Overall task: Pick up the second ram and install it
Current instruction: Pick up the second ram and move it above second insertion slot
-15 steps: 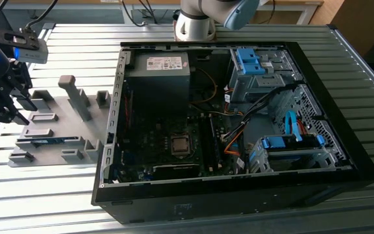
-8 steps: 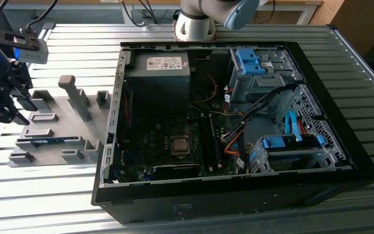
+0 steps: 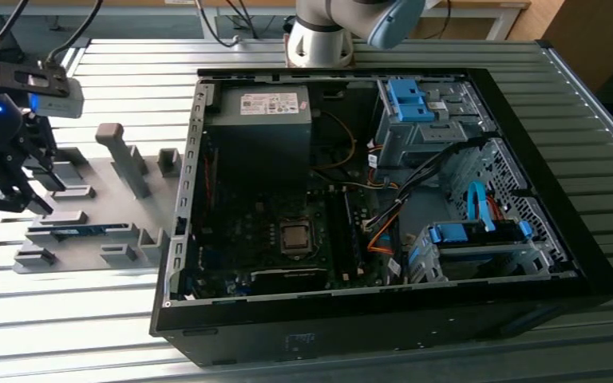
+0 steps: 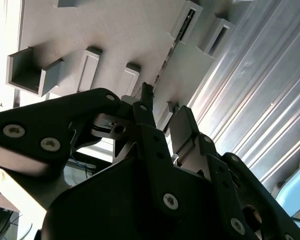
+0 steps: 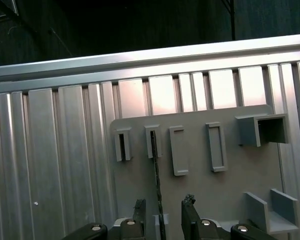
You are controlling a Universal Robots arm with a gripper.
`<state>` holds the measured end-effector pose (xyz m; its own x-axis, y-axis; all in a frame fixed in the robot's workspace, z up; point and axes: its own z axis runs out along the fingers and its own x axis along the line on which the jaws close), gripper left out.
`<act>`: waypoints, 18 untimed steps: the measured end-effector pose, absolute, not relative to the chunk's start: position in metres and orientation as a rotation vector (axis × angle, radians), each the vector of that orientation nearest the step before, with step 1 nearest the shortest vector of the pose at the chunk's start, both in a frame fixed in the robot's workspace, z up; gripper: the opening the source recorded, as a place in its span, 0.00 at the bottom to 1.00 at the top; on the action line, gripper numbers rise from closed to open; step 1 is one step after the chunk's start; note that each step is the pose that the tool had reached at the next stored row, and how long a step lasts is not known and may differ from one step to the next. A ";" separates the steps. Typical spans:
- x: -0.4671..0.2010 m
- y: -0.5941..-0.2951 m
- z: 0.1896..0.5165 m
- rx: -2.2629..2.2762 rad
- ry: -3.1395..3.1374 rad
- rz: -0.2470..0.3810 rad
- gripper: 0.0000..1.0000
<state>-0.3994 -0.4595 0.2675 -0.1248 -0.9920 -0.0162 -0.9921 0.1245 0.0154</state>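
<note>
The gripper is hovering over the gray holder — jaws standing apart, gripping nothing. The memory stick is sitting on edge in the holder's slot, lined up between the fingertips.

I count one ram and one grey tray, both beside the computer case. Inside the case I count two blue clips.

Matt grey plastic holder sits on ribbed, glossy metal table.
</note>
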 end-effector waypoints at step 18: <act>-0.399 -0.460 0.258 -2.136 2.301 0.035 0.42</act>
<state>-0.3993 -0.4599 0.2578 -0.0745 -0.9971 -0.0161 -0.9971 0.0742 0.0152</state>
